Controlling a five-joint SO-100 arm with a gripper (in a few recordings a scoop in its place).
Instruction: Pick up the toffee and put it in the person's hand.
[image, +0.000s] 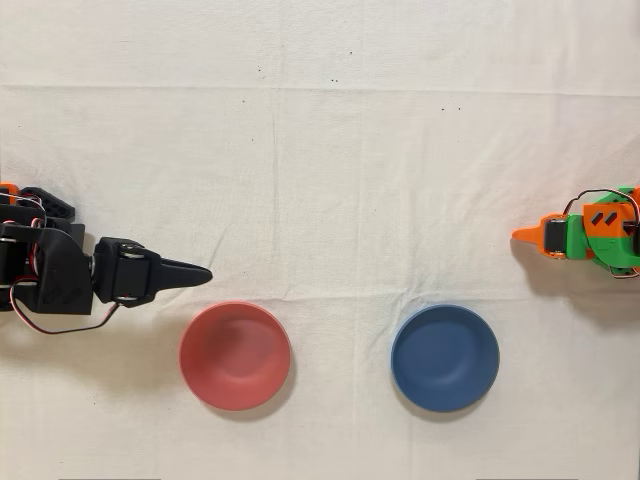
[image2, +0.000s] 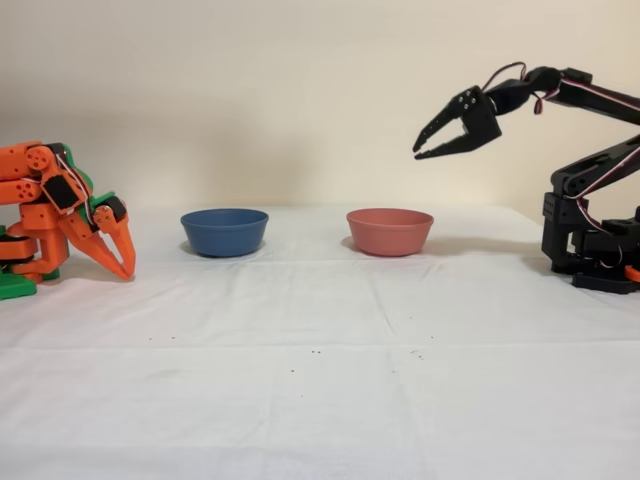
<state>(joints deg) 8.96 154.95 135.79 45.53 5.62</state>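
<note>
My black gripper (image2: 418, 153) hangs high above the table in the fixed view, right of the red bowl and pointing down to the left. Its fingertips meet and nothing shows between them. From overhead the gripper (image: 200, 273) is a closed point at the left, just above the red bowl's upper left rim. The toffee is out of view. The person's hand is out of view too.
A red bowl (image: 235, 355) and a blue bowl (image: 445, 357) sit side by side near the cloth's lower edge in the overhead view, both looking empty. The fixed view shows red bowl (image2: 390, 231) and blue bowl (image2: 224, 231). The idle orange arm (image: 590, 235) rests at the far left of that view.
</note>
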